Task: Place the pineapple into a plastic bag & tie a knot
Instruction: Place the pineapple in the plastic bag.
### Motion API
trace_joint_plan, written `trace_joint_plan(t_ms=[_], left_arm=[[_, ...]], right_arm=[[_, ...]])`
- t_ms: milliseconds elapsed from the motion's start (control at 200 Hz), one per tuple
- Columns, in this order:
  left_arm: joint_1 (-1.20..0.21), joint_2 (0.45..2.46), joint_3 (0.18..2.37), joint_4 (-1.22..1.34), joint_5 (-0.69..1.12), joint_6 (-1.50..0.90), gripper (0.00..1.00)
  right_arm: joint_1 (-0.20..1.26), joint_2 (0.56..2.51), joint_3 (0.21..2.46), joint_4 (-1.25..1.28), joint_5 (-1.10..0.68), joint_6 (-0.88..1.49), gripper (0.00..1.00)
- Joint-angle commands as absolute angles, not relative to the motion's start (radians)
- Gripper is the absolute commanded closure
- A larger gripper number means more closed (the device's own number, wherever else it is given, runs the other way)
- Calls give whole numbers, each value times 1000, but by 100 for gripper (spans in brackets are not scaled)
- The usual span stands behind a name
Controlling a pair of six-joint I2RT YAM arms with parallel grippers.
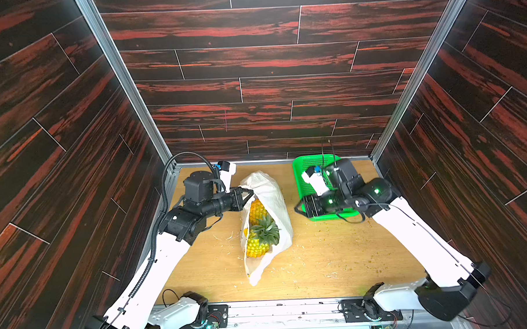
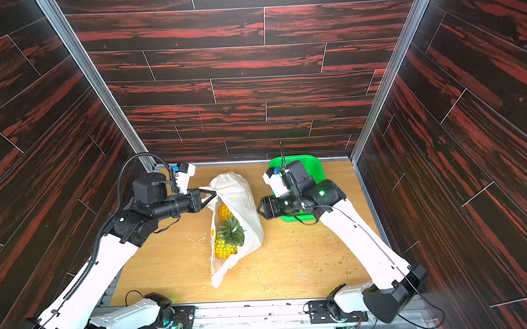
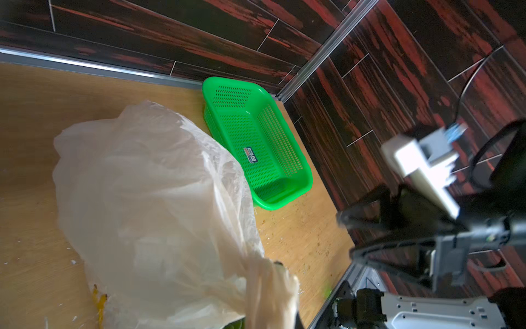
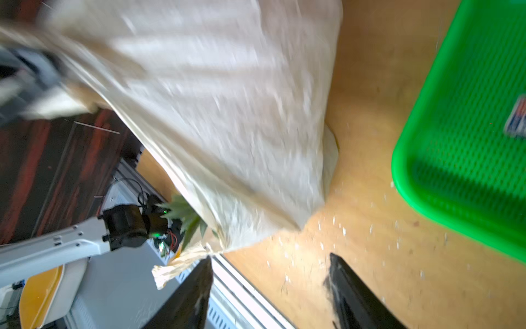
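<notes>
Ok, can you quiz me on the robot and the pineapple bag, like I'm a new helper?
1. What colour is the basket?
2. True or false: the pineapple lies inside the bag.
3. What do the left arm's jaws grip? A) a pineapple leaf B) the bag's edge C) nothing

Key: 1 green; 2 true; 3 B.

Bright, even light; both top views sharp, edges bowed. Right wrist view heavily motion-blurred across plastic bag [image 4: 213, 99]; left wrist view slightly soft.
</notes>
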State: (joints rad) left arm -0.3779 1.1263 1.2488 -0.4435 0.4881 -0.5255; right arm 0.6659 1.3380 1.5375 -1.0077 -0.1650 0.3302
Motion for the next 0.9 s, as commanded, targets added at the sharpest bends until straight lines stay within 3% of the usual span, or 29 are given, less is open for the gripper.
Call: trace_joint_plan(t_ms=[0, 110, 261, 381, 656, 897], left_arm=[[-373, 1132, 1311, -300, 478, -590, 100], [-373, 1144, 1310, -297, 482, -595, 100], [-373, 1151, 1310, -301, 482, -595, 100], [-374, 1158, 1306, -303, 489, -577, 100], [-373, 1187, 1324, -325, 517, -553, 100], [-373, 1199, 1321, -323, 531, -542, 100]], right_arm=[[750, 1262, 1466, -932, -164, 331, 31], [926, 1191, 1346, -802, -60, 154, 31], [1019, 1148, 1294, -702, -109, 124, 31], [1215, 1099, 1159, -570, -4, -166, 28], [1234, 1217, 1134, -505, -47, -814, 27], [1238, 1333, 1088, -401, -73, -1058, 26]])
